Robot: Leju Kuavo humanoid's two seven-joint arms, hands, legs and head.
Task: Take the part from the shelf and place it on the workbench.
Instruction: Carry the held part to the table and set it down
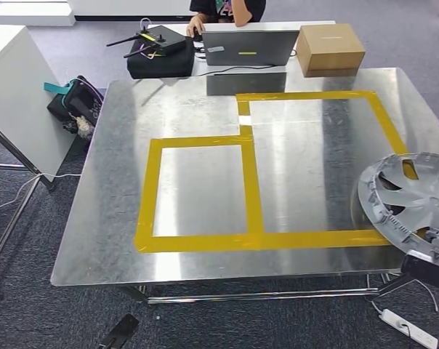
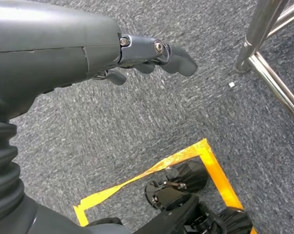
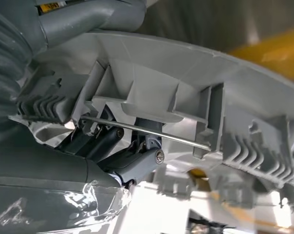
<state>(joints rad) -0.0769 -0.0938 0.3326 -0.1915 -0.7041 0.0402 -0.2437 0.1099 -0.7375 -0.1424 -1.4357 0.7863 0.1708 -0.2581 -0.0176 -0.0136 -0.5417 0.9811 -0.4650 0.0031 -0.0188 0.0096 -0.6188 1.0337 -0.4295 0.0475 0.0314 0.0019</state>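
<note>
Right hand (image 3: 127, 156): gripped the grey wheel cover (image 1: 412, 200) by its rim, dark fingers (image 3: 101, 141) hooked through the ribbed underside behind a thin wire ring.
Wheel cover: held tilted at the workbench's (image 1: 206, 109) right near corner, overlapping the yellow tape frame (image 1: 250, 189) there; contact with the steel top could not be told.
Left hand (image 2: 149, 56): hung over grey carpet, held nothing, fingers partly curled but apart.
Far edge: cardboard box (image 1: 330, 47), laptop (image 1: 249, 45), black bag (image 1: 160, 58); a person's hand (image 1: 195, 27) behind.

No text, label, brand, number or sign is legible in any view.
</note>
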